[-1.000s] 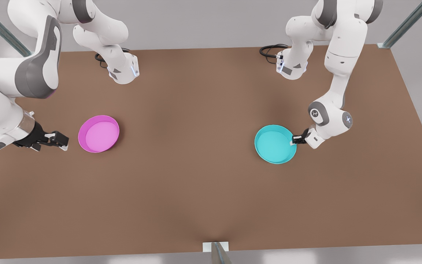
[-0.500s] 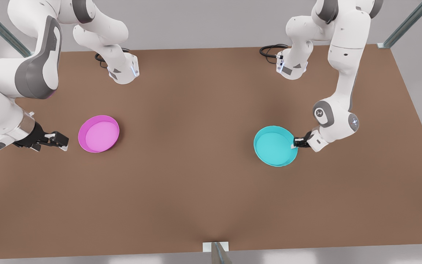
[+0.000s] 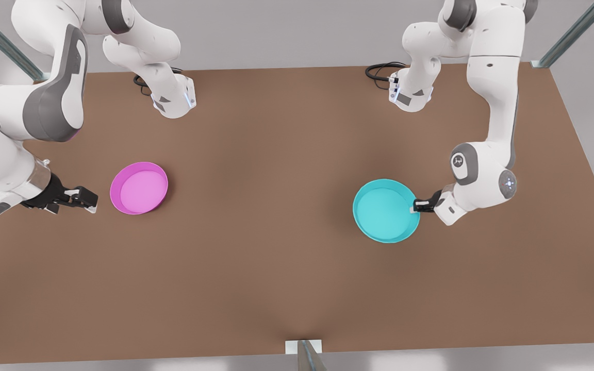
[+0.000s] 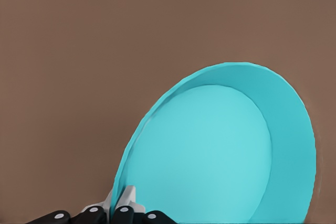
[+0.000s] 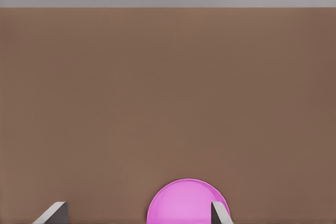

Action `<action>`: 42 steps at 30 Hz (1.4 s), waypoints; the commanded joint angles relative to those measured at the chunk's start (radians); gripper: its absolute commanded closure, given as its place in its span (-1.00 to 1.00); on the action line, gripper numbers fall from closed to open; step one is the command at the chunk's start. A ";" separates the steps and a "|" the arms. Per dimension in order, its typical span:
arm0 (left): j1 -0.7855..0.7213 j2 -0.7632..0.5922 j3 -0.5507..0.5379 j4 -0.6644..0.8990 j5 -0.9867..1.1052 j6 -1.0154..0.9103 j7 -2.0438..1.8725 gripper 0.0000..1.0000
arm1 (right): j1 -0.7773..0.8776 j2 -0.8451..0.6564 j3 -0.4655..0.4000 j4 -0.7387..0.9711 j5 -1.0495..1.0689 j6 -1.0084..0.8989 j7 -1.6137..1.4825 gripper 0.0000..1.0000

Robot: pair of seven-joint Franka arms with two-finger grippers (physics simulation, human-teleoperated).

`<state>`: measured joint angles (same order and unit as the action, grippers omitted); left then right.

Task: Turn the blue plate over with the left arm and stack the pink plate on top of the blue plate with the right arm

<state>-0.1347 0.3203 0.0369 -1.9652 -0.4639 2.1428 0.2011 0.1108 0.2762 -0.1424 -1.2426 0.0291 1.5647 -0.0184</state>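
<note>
The blue plate (image 3: 384, 210) is on the front view's right, hollow side up, with its rim pinched by my left gripper (image 3: 414, 206). In the left wrist view the blue plate (image 4: 220, 156) stands tilted against the table, and the left gripper (image 4: 119, 204) is shut on its edge. The pink plate (image 3: 138, 188) lies flat, hollow side up, on the front view's left. My right gripper (image 3: 88, 199) hovers low just beside it, toward the table's edge, open and holding nothing. In the right wrist view the pink plate (image 5: 184, 203) lies ahead between the open fingers (image 5: 219, 213).
The brown table (image 3: 276, 257) stretches wide between the two plates. Both arm bases (image 3: 173, 100) and a black cable (image 3: 379, 69) sit at the far edge. A metal post (image 3: 304, 355) stands at the near edge.
The left gripper has carried the blue plate slightly toward the front view's left and nearer the camera, tilting it. Its elbow swung right. The right arm barely moved.
</note>
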 commanded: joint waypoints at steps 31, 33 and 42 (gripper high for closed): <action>-0.439 0.005 0.000 0.210 0.835 -0.322 -0.755 0.57 | 0.015 0.000 0.001 0.034 0.000 -0.002 0.000 -1.00; -0.487 0.008 0.000 0.210 0.890 -0.322 -0.805 0.57 | 0.023 0.000 0.000 0.034 0.000 -0.002 0.002 -1.00; -0.681 0.022 0.000 0.210 1.195 -0.395 -1.078 0.57 | 0.023 0.006 0.000 0.034 0.000 -0.002 0.002 -1.00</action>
<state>-0.8296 0.3445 0.0364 -1.7547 0.6764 1.7368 -0.8928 0.1335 0.2838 -0.1426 -1.2088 0.0291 1.5631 -0.0169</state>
